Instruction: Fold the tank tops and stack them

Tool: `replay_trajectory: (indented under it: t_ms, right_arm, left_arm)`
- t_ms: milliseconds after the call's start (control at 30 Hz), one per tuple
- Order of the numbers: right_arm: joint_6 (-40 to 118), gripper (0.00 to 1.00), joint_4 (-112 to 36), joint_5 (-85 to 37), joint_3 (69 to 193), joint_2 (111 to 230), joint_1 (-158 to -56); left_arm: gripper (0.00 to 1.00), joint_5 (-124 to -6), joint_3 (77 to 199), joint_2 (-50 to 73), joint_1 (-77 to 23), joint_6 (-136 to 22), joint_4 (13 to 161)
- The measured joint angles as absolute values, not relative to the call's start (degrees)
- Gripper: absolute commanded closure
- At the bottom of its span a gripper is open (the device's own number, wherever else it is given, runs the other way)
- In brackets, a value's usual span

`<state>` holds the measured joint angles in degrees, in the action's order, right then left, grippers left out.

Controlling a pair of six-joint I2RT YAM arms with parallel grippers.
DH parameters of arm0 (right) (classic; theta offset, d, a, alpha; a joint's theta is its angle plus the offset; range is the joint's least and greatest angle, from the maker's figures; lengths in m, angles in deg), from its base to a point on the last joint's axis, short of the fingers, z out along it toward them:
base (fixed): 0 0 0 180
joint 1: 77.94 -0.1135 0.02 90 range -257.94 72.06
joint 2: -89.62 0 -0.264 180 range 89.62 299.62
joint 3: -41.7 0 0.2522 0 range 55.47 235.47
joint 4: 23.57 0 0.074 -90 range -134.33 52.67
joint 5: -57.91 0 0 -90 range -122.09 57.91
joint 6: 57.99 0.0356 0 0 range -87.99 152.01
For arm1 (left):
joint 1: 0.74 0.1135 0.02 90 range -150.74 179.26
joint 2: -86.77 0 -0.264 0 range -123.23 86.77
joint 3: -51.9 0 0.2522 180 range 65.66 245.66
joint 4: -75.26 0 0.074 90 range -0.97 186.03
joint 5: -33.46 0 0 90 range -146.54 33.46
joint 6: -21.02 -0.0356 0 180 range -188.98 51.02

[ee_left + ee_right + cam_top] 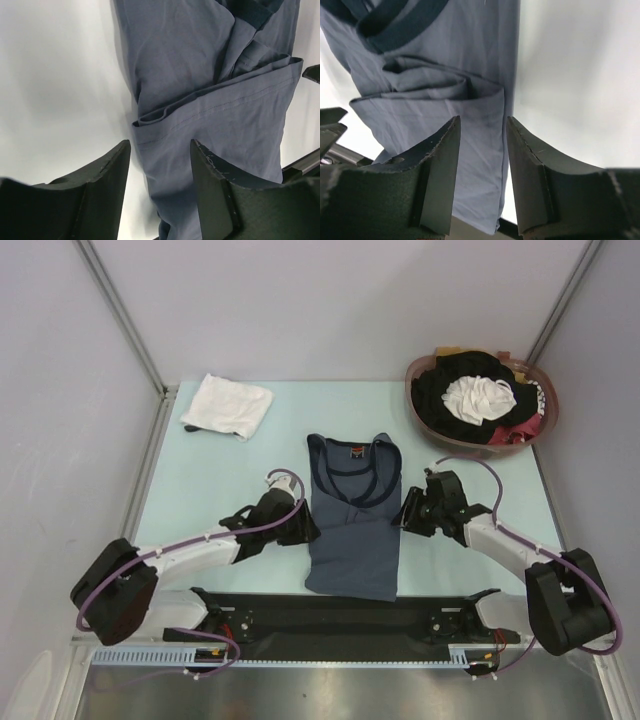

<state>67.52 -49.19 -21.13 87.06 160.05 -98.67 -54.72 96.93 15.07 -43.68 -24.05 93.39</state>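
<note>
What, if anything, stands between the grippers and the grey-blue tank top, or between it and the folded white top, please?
Nothing visible does. The left gripper and right gripper are open at the side edges of the grey-blue tank top. Only bare table lies between it and the folded white top.
</note>
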Motion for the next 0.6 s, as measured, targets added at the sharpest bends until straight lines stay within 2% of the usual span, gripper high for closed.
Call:
replay_trajectory:
  t_ms: [233, 367, 600]
  right_arm:
    - [66.71, 0.55, -47.2, -21.11, 87.21, 163.13, -97.47]
    - [66.45, 0.57, -45.98, -20.8, 87.21, 164.2, -97.25]
    - [66.47, 0.64, -43.88, -19.27, 87.21, 166.41, -97.21]
  left_arm:
    - [0.45, -55.55, 96.93, 10.65, -43.65, -23.98, 91.77]
    - [0.64, -55.35, 96.93, 9.82, -43.33, -23.92, 91.33]
    - [0.69, -55.52, 97.19, 7.59, -42.71, -24.05, 89.76]
